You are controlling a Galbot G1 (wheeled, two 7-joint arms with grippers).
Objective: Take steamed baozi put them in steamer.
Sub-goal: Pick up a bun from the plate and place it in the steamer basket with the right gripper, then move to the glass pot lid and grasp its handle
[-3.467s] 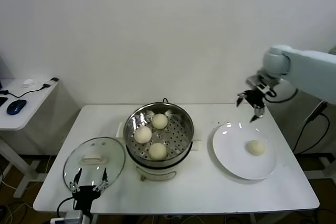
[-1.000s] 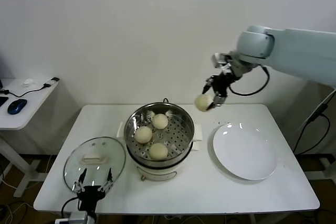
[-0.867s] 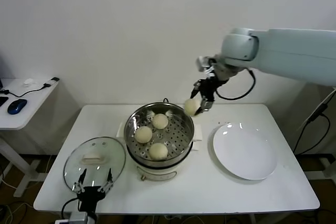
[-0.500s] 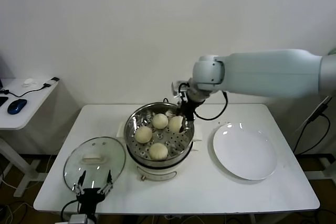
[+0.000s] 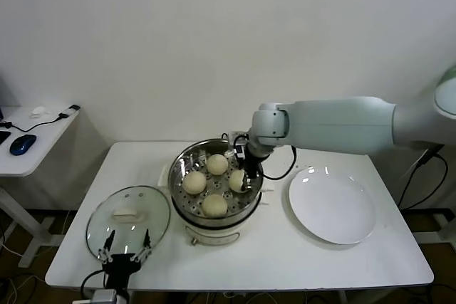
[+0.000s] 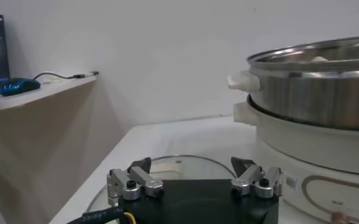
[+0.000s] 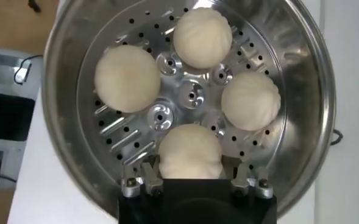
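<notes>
From above, the right tool (image 5: 246,176) covers part of the fourth baozi (image 5: 237,180). The lid (image 5: 128,218) is partly hidden by the left tool (image 5: 125,255), whose arm is cut off by the edge.

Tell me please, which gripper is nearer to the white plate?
The right. The right gripper is inside the steamer, shut on a baozi, beside the white plate. The left gripper hovers by the glass lid, across the table.

The right arm (image 5: 342,124) is a thick, smooth, pale grey-white tube ending in a rounded joint, with a black cable looping beside its black pincer (image 5: 246,169). The left pincer (image 6: 194,182) is black with silver, screw-fastened finger mounts.
</notes>
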